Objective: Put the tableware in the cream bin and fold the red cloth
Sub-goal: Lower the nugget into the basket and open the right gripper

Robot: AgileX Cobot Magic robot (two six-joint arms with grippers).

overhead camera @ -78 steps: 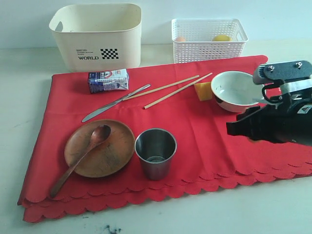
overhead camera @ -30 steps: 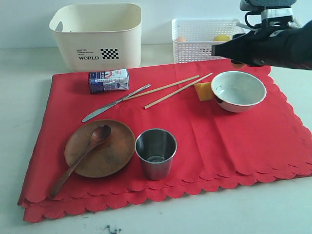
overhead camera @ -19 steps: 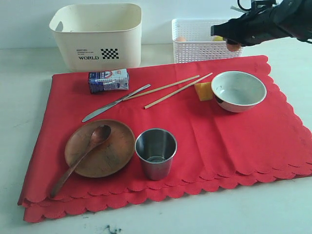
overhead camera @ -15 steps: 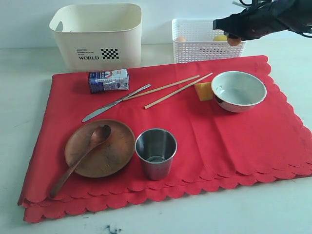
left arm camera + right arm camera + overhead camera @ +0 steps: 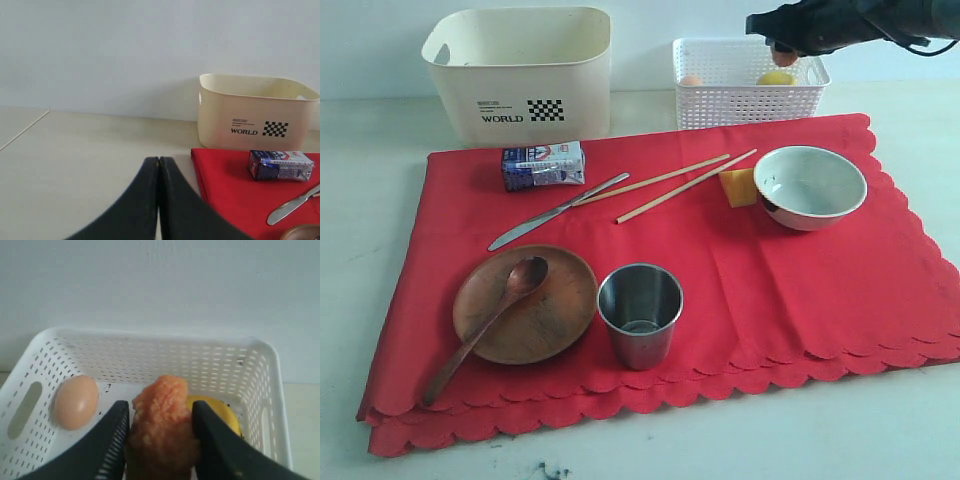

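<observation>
The red cloth [image 5: 770,290] lies spread on the table and carries the tableware: a wooden plate [image 5: 555,315] with a wooden spoon [image 5: 485,330] on it, a steel cup [image 5: 640,312], a knife [image 5: 550,212], two chopsticks [image 5: 670,180] and a white bowl [image 5: 810,185]. The cream bin [image 5: 520,75] stands behind the cloth at the left. My right gripper [image 5: 780,45] hovers over the white basket, shut on a rough orange food piece [image 5: 162,420]. My left gripper [image 5: 159,160] is shut on nothing, high over bare table left of the cloth [image 5: 225,180].
The white lattice basket [image 5: 750,85] at the back right holds an egg [image 5: 75,401] and a lemon [image 5: 775,78]. A blue-white milk carton [image 5: 542,165] and a yellow food block [image 5: 737,187] lie on the cloth.
My right gripper has risen from beside the bowl and moved back over the white basket, carrying the orange food piece. Nothing on the cloth has moved.
</observation>
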